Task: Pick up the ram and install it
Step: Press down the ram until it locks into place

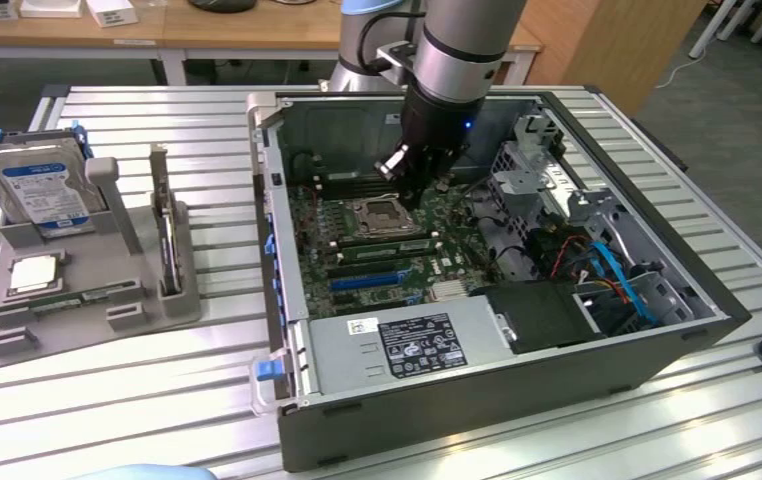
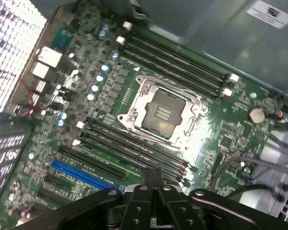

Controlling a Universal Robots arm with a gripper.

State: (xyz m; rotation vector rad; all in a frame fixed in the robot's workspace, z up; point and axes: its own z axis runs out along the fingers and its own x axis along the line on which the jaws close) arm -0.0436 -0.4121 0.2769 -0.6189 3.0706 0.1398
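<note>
Pick-up stage of the memory installation, judged from the layout: the ram (image 1: 85,297), a long, narrow green circuit-board stick, appears to lie flat in a slot of the grey moulded parts fixture (image 1: 188,300) on the slatted metal worktop (image 1: 154,130), towards the exterior view's left. It is not yet lifted.

The black end effector (image 1: 412,200) hangs inside the open dark computer case (image 1: 488,400), over the green motherboard (image 1: 415,275) and just beside the square metal-framed processor socket (image 1: 381,212). In the wrist view the end effector (image 2: 153,176) has its fingers (image 2: 150,178) drawn together, with nothing seen between them. It stands above the bank of long black memory slots (image 2: 120,143) next to the socket (image 2: 163,112).

The ram is therefore well apart from the end effector, outside the case wall and across the worktop.

- **Grip.** A sound grasp would probably take the stick across its thin faces near mid-length, so that it hangs level.
- **Clearance.** An upright expansion card with a metal bracket (image 1: 164,225) stands near the ram in the same fixture and should be kept clear of.
- **Handling.** The stick is thin and likely to tilt if gripped off-centre, which would hinder seating it squarely in a slot.
</note>
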